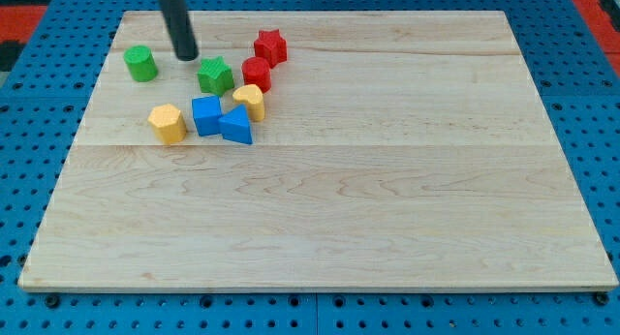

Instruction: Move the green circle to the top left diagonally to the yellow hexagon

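Eight blocks sit at the board's [320, 228] upper left. Going left to right: green circle [141, 63] already lies at eleven o'clock from the yellow hexagon [168, 123], so I judge the task nearly done; any next move is a slight nudge. My tip [187, 57] stands at three o'clock of the circle, apart from it, and has no claw, holding nothing. Rod's top is cut off; the yellow block [250, 101] farther right is hard to name
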Robot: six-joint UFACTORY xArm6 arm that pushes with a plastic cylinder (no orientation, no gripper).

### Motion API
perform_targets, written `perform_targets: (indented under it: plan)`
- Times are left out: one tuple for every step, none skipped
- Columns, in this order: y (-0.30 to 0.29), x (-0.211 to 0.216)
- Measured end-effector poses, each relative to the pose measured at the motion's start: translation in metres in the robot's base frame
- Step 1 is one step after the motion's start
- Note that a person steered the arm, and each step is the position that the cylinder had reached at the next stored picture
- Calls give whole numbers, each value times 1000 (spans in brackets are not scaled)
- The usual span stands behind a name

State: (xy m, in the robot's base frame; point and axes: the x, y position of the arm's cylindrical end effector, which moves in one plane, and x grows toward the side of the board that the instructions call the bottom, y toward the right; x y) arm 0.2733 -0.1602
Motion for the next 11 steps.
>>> perform_targets:
  plan:
    - [-62, -26]
    - [-81, -7]
    - [-81, 15]
    - [-76, 15]
    - [-76, 15]
    - [-76, 16]
    - [-76, 29]
    - [-69, 37]
    - [-60, 32]
    - [-35, 37]
    - [4, 57]
